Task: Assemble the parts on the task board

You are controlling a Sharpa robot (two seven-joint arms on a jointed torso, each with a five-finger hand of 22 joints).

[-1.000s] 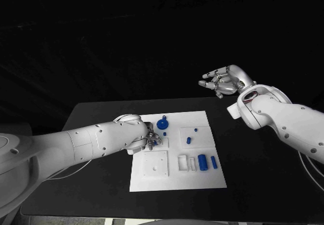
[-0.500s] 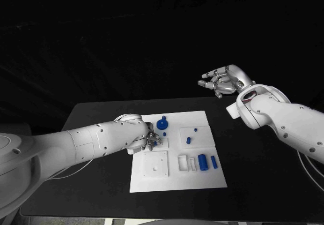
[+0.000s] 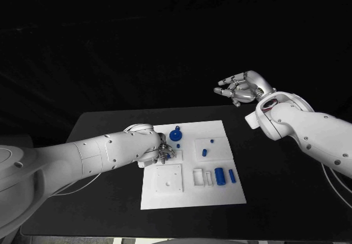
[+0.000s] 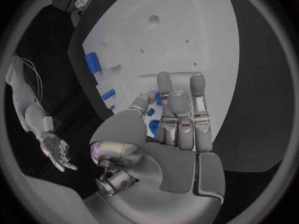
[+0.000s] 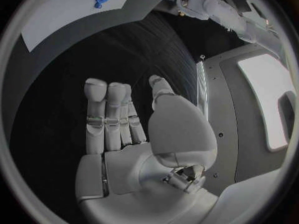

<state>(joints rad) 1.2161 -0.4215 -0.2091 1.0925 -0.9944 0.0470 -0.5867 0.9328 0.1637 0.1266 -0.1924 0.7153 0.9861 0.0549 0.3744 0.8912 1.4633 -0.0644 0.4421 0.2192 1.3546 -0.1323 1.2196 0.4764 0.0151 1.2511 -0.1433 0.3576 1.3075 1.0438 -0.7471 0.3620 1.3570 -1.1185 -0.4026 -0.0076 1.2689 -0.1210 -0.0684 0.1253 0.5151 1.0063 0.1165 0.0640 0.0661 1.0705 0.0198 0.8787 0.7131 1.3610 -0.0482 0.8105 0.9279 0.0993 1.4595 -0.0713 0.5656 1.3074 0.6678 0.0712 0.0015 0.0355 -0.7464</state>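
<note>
Right now you are early in the assembly, by my reading: most parts lie loose on the board [image 3: 220,195], and the step in hand is seating one small part.

That part [image 4: 154,126], blue, is beneath the open left hand [image 3: 163,151], just left of the picture's centre in the head view, over the board's upper left area. The left wrist view shows blue beyond the open fingers, so you are not pinching it; I cannot tell whether it touches the board yet.

Just right of that hand and a little above lies the round knob [image 3: 177,134]. Further right is a short peg [image 3: 205,151], and toward the lower right a thick cylinder [image 3: 219,176] beside a thin one [image 3: 232,176]. A raised square block [image 3: 168,178] sits below the hand.

Next, I judge, you must grip the part, line it up with its seat and press it straight down, then let go cleanly without tipping it.

Your right hand [image 3: 242,87] hangs in the upper right, well off the board, fingers loosely spread, holding nothing.
</note>
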